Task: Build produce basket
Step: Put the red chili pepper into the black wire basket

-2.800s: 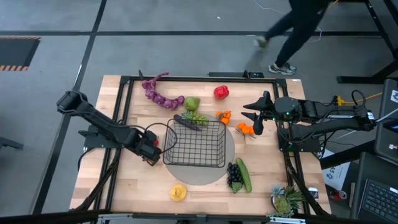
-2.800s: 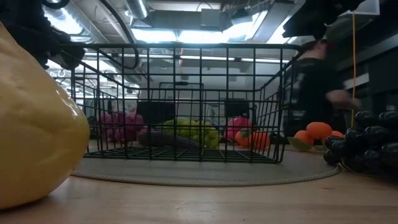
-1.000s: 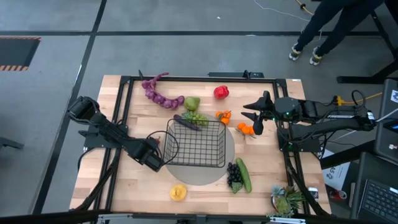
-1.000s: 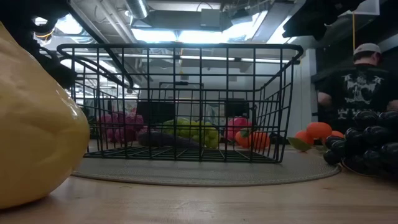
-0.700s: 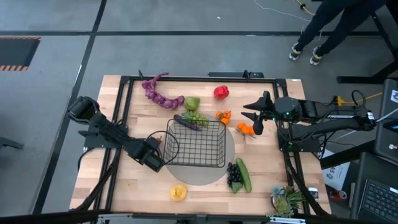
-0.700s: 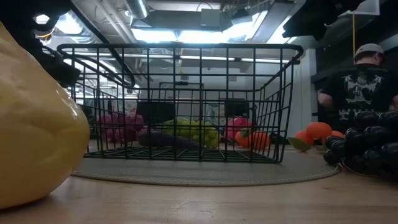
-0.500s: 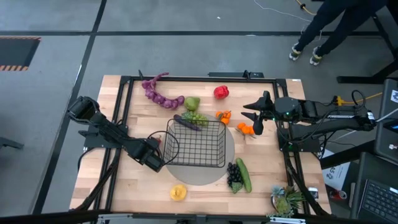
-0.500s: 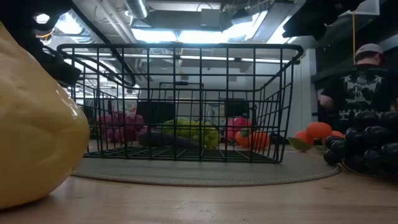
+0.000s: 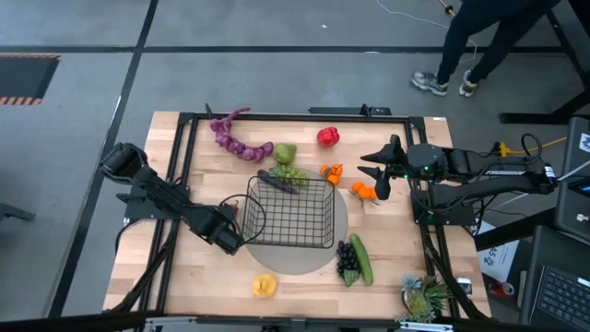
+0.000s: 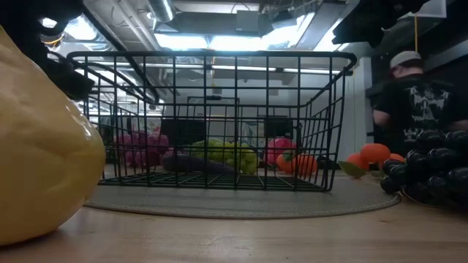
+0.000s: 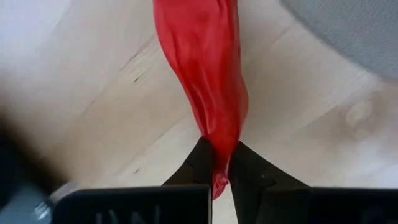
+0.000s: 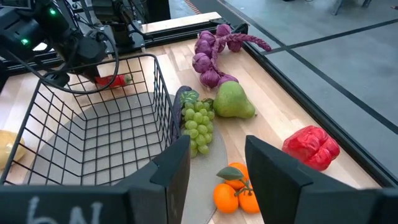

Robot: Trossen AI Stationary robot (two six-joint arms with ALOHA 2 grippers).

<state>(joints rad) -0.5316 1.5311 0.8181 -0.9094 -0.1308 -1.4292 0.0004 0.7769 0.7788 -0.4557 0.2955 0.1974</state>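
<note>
Glossy red chili (image 11: pixel 205 87), tapered tip

You've got 1 basket (image 9: pixel 292 211), 1 red pepper (image 9: pixel 327 137), 1 chili (image 11: pixel 205 81), 1 lemon (image 9: pixel 265 285), 1 pear (image 9: pixel 285 153), 1 cucumber (image 9: pixel 360 259), 2 grape bunches, approx.

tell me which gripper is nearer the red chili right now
Left. The left gripper is shut on the red chili just outside the basket's left side. The right gripper hangs open across the basket, above the oranges.
</note>
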